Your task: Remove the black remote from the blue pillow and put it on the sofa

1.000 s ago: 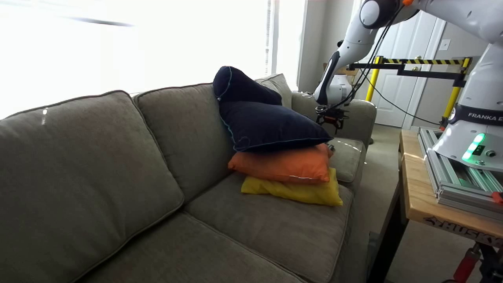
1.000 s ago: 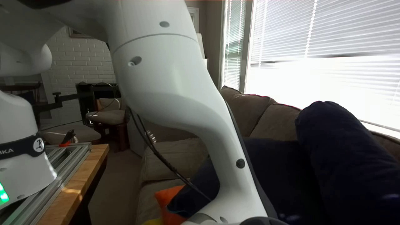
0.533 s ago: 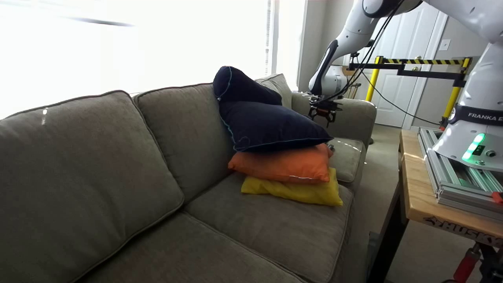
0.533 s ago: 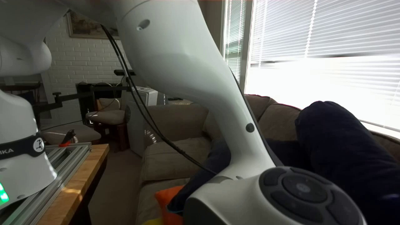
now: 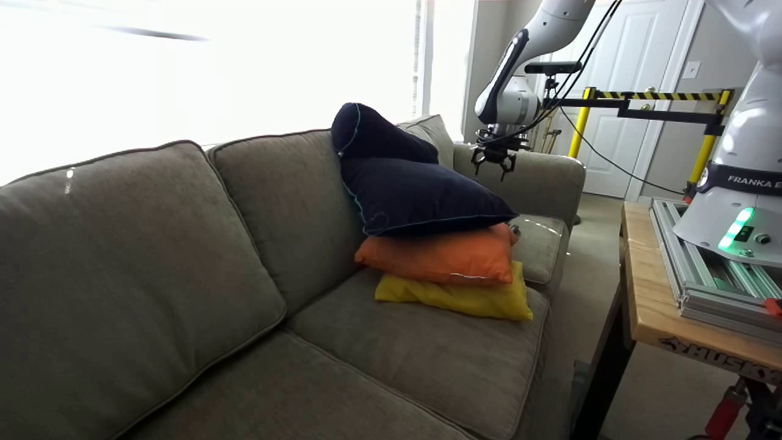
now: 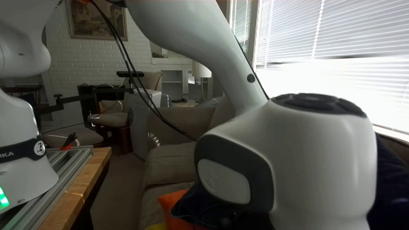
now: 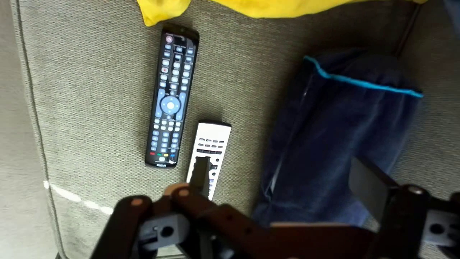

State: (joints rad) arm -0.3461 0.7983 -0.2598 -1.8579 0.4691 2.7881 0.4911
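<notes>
Black remote [image 7: 171, 97] is lying on the sofa [image 7: 90, 108], wrist view's upper left; both exterior views alone are showing orange pillow [image 5: 431, 255]; empty claw [image 7: 282, 171] is gaping wide.

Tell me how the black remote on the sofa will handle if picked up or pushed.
The black remote is probably stiff: its long edges run straight. It should slide rather than roll, since it lies flat on the sofa. Its face may be slippery, judging by glossy glints near its ends.
</notes>
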